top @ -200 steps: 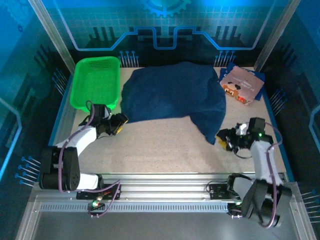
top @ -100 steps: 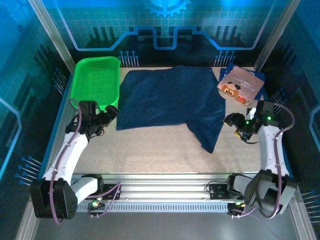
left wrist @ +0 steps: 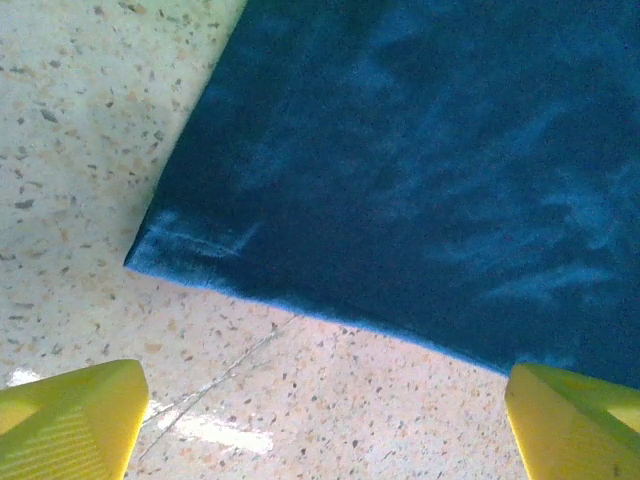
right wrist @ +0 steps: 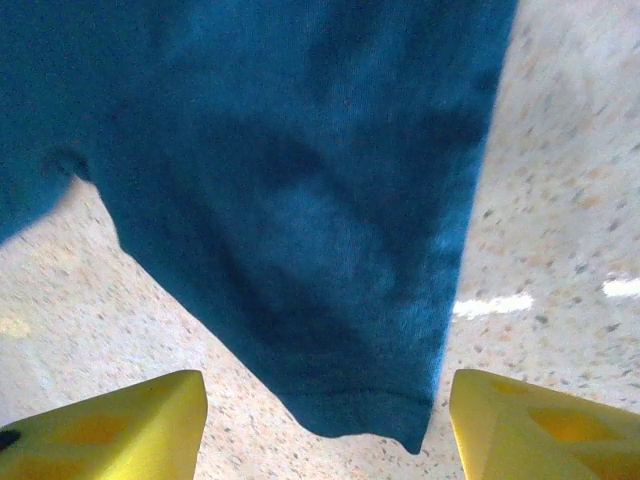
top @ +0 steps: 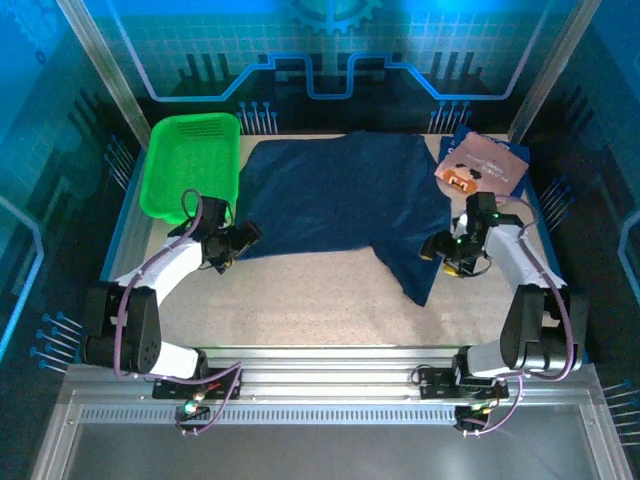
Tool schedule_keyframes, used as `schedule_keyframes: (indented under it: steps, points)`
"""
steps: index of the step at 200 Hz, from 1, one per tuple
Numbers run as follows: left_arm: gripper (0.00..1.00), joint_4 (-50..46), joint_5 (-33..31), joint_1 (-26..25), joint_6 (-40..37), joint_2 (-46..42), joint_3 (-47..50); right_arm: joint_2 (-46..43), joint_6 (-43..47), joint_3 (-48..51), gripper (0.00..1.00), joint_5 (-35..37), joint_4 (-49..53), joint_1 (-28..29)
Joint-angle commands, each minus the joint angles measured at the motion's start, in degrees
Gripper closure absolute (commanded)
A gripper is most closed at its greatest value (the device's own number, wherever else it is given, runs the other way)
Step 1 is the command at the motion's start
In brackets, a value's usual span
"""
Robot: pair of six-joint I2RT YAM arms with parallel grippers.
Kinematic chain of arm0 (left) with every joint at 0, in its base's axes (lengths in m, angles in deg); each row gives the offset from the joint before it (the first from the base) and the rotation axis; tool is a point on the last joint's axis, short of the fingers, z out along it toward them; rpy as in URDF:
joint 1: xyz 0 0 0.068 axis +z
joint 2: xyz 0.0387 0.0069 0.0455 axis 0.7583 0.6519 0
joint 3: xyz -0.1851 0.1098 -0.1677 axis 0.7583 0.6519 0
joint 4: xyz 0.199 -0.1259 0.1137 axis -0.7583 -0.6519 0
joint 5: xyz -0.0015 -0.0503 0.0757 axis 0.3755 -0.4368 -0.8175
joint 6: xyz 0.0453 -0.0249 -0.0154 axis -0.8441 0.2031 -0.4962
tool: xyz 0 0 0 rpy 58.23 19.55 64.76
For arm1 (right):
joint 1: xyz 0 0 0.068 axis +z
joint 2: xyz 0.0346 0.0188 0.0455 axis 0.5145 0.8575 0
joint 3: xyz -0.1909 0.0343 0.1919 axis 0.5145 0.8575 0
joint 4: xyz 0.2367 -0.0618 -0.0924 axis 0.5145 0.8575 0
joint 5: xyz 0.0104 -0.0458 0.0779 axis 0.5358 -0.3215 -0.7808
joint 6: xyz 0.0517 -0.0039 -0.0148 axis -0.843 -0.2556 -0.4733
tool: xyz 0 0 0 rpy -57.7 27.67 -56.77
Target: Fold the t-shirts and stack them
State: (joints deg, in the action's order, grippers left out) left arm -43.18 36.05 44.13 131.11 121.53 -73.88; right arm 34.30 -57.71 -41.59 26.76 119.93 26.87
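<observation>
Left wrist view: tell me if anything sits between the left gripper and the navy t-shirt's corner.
Nothing visible does. Bare speckled table separates the open left gripper from the near corner of the navy t-shirt, which lies flat just ahead.

Print on folded t-shirt [top: 483, 170] — too small to read; spread t-shirt [left wrist: 420, 170] overruns wrist views.

Left tool [top: 244, 238], right tool [top: 440, 256] nearer t-shirt [top: 340, 200]

Both arms stretch forward from their bases and bend inward toward each other. The left gripper [top: 241, 239] points right, its jaws spread wide. The right gripper [top: 441, 254] points left, its jaws parted.
</observation>
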Motion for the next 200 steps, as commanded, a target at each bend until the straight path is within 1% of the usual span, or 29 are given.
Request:
schedule_keyframes:
  steps: [1,14,43,60,89,130,163,200]
  points:
    - [0.08,-0.02,-1.93,-0.17,1.54,1.47,-1.95,-2.05,-2.95,5.92,0.34,0.64,-1.02,1.03]
    - [0.1,-0.27,-1.87,-0.16,1.82,2.31,-1.99,-2.53,-3.9,7.84,0.35,-0.14,-2.31,1.48]
    - [0.14,-2.6,-2.17,-0.25,2.35,6.26,-4.24,-2.2,-3.39,8.65,0.36,0.77,-1.92,2.77]
    - [0.17,-4.69,-3.87,-0.26,2.84,8.26,-5.36,-1.95,-3.21,9.11,0.37,0.57,-1.64,2.87]
    - [0.19,-6.82,-5.98,-0.26,3.53,10.3,-6.48,-2.35,-3.56,9.98,0.38,0.97,-1.2,3.5]
    - [0.2,-2.56,-6.42,-0.3,4.39,13.8,-6.92,-1.82,-3.66,10.44,0.39,1.31,-0.81,4.18]
    - [0.21,0.71,-7.18,-0.35,4.9,17.17,-8.43,-2.0,-3.89,10.35,0.39,2.82,0.76,5.93]
    - [0.27,3.22,-7.0,-0.35,5.3,21.1,-10.11,0.77,-4.81,10.29,0.39,2.53,-1.78,7.28]
